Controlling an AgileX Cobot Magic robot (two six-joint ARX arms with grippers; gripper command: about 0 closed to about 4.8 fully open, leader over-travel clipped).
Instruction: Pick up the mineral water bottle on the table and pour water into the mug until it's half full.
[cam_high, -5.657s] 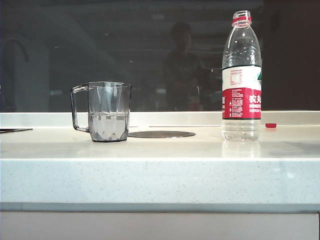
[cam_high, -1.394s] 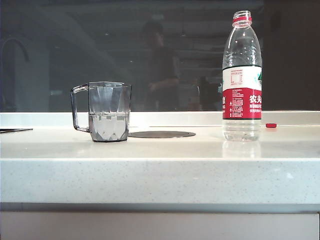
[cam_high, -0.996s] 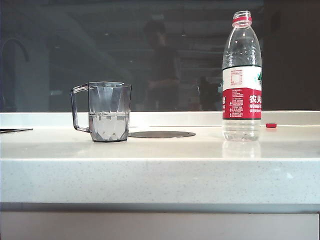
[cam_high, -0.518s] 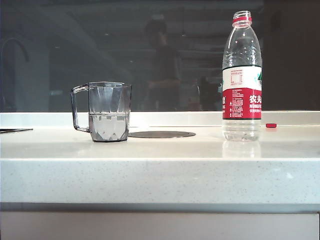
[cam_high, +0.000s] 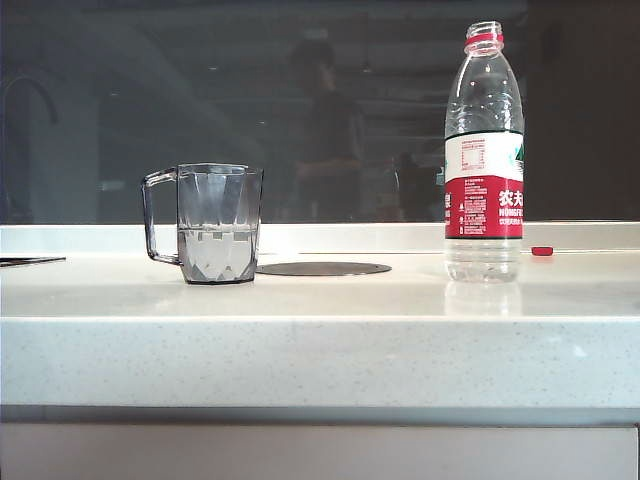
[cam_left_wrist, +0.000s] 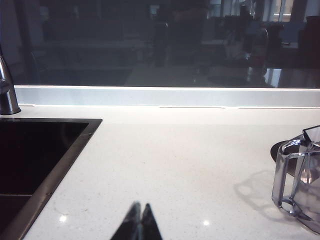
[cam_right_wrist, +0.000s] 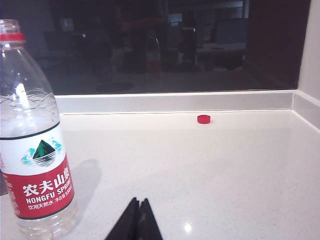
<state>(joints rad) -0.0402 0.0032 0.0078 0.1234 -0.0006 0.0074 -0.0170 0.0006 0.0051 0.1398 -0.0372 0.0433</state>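
Change: bottle, mug and cap unmoved from earlier frames; only the reflections in the dark window differ.
Bottle: tall clear plastic mineral water bottle (cam_high: 483, 150) with red-and-white label, uncapped, upright on the white speckled table (cam_high: 320, 345), to one side of the right gripper (cam_right_wrist: 134, 220), apart.
Mug: smoky-grey faceted mug (cam_high: 207, 223), roughly half full of water (cam_high: 214, 250), aside of left gripper (cam_left_wrist: 137, 223).
Fingers: both pairs pressed together, empty.
Cap: small red cap (cam_right_wrist: 203, 119), beyond the bottle.
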